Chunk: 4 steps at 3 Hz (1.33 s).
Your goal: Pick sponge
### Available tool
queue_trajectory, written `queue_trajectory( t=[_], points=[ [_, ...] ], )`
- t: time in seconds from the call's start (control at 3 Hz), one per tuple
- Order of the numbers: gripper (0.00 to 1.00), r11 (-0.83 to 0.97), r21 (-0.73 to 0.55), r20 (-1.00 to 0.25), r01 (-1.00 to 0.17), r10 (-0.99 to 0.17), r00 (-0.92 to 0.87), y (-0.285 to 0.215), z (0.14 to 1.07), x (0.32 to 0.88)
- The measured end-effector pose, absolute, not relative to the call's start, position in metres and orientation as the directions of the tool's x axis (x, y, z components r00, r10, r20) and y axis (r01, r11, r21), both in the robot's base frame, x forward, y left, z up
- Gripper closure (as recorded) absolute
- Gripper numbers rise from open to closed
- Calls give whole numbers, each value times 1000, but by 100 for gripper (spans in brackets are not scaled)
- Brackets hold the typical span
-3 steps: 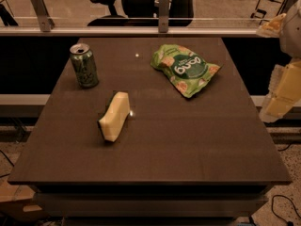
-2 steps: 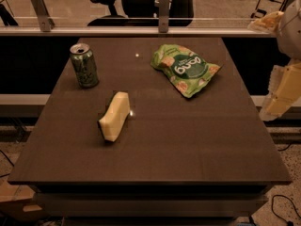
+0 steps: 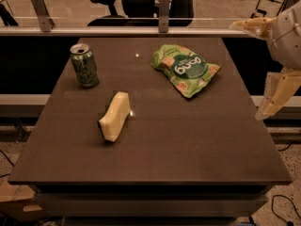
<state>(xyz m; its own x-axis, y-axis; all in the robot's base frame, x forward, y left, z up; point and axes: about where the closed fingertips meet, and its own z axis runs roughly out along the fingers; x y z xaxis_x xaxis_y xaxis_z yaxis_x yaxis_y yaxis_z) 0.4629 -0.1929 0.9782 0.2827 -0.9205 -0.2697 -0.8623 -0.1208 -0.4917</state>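
The sponge (image 3: 115,115), a pale yellow foam block with a dark layer along its lower left side, lies on the dark table (image 3: 188,145) left of centre, its long side running towards me. My gripper (image 3: 245,72) hangs at the right edge of the view, above the table's right side and far from the sponge. Its two pale yellow fingers (image 3: 277,94) stand wide apart with nothing between them.
A green soda can (image 3: 84,65) stands upright at the back left of the table. A green crinkly snack bag (image 3: 186,69) lies at the back right, nearest the gripper. A rail with posts and an office chair (image 3: 141,1) are behind the table.
The gripper's upper finger has shifted slightly to the left, further into view. The sponge, can and bag have not moved.
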Motion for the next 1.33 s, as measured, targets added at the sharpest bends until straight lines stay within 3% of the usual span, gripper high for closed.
queue_trajectory(
  t=[1.0,1.33],
  points=[
    [0,-181,-501,-235,-847,-913,334,-189,979,461],
    [0,-219,-563,-210,-797,-894,395,-180,975,461]
  ],
)
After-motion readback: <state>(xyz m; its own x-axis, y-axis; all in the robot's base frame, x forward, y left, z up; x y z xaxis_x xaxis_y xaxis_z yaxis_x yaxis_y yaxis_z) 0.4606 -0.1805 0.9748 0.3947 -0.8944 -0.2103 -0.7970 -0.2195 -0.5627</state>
